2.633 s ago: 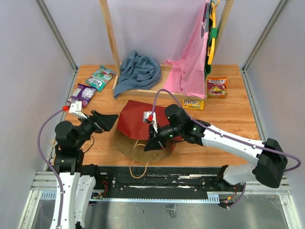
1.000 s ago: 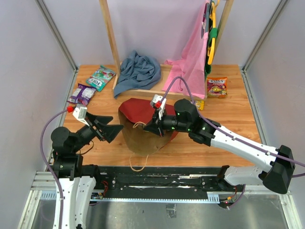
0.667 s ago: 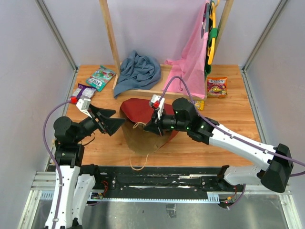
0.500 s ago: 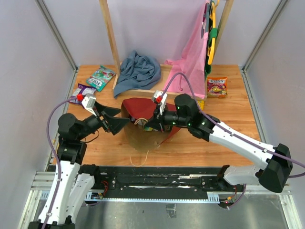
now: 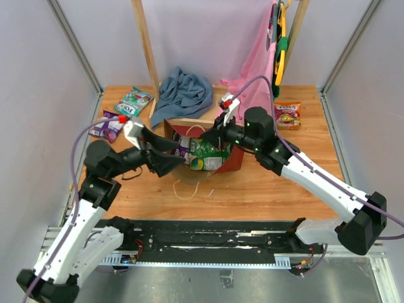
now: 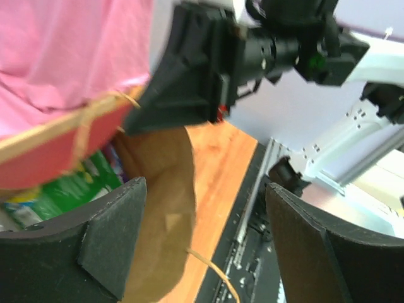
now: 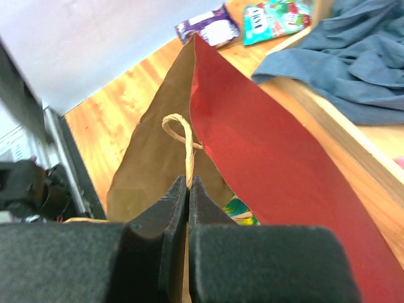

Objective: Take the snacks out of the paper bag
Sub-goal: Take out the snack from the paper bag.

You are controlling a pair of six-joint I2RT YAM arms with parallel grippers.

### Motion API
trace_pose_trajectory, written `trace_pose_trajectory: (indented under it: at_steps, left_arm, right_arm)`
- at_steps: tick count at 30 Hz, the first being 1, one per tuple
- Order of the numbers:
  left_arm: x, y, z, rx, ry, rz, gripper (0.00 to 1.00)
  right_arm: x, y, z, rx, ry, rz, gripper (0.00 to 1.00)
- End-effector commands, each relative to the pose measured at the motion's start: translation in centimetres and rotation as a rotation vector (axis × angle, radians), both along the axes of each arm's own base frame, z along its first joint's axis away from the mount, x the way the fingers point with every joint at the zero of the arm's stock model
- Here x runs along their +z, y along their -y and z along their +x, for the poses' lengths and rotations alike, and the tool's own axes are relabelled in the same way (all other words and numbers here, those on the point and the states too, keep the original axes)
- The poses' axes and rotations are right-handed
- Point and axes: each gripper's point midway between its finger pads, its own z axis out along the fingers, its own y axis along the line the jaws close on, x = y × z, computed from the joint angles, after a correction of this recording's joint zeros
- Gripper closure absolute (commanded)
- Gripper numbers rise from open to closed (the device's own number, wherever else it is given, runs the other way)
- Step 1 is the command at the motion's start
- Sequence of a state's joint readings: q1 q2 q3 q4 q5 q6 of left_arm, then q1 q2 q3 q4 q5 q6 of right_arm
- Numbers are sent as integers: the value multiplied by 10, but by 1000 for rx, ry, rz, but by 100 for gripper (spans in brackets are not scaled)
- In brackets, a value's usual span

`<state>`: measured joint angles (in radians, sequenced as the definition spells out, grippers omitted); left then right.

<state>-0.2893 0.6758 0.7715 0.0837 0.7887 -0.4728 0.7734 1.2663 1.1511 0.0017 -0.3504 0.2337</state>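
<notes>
The paper bag (image 5: 231,163), red outside and brown inside, stands open at the table's middle. A green packet (image 5: 208,154) and other snacks show in its mouth. My right gripper (image 5: 219,134) is shut on the bag's upper twine handle (image 7: 187,154) and holds that side up; the right wrist view shows the twine pinched between the jaws (image 7: 188,182). My left gripper (image 5: 172,155) is open and empty at the bag's left opening. In the left wrist view it (image 6: 208,252) frames the brown inner wall (image 6: 158,208), with the green packet (image 6: 69,189) to the left.
A purple packet (image 5: 107,124) and a teal packet (image 5: 134,102) lie at the far left, and an orange packet (image 5: 287,115) at the far right. The blue-grey cloth (image 5: 184,91) lies heaped on the base of the wooden rack (image 5: 146,50) behind, and the pink garment hangs on the rack. The lower twine handle (image 5: 189,189) lies on the table.
My right gripper has pulled the handle up and back, so the flattened bag now stands open with snacks showing. My left gripper has moved right to the bag's mouth.
</notes>
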Motion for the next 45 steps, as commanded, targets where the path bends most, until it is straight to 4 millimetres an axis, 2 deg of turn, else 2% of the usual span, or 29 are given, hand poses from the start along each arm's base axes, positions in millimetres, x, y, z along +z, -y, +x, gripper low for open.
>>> trace_pose_trajectory:
  at_steps: [1, 4, 6, 10, 16, 20, 26, 33, 38, 42, 45]
  left_arm:
    - [-50, 42, -5, -54, -100, 103, 23]
    - [-74, 61, -4, -22, -124, 177, 27]
    - [-80, 62, 5, 40, -135, 192, 27]
    - [-80, 43, 34, 245, -136, 186, 27]
    - [-72, 13, 66, 498, -136, 153, 27]
    - [-80, 24, 74, 487, -164, 163, 29]
    - [-102, 45, 62, 481, -175, 199, 35]
    - [-130, 41, 30, 580, -172, 213, 37]
    - [-153, 51, 7, 570, -196, 209, 38]
    - [-178, 57, 1, 624, -192, 260, 39]
    - [-185, 60, 1, 662, -180, 265, 39]
  right_arm:
    - [22, 6, 32, -144, 7, 60, 99]
    - [27, 9, 39, -186, 5, 64, 99]
    - [30, 14, 41, -215, 12, 67, 99]
    - [34, 26, 41, -264, 30, 66, 99]
    - [46, 38, 30, -264, 57, 93, 99]
    - [57, 42, 17, -257, 106, 112, 99]
    - [52, 40, 3, -249, 121, 92, 99]
    - [44, 35, -14, -243, 129, 84, 99]
    - [35, 30, -16, -251, 104, 78, 99]
    - [40, 32, -19, -251, 105, 94, 99]
    - [42, 34, -22, -251, 107, 98, 99]
